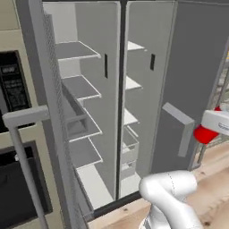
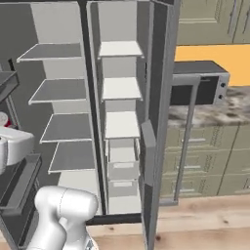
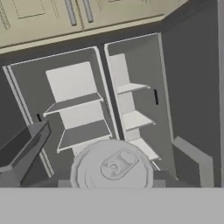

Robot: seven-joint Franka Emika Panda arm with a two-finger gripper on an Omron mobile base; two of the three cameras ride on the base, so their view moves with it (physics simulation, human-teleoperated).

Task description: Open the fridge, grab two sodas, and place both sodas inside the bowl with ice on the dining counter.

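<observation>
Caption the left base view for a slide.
Fridge stands open, shelves bare, while the gripper holds a red soda at the right.

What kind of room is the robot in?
It looks like a kitchen. There is a big grey fridge with both doors open, a black oven set in a beige cabinet, and drawers under a stone worktop.
</observation>
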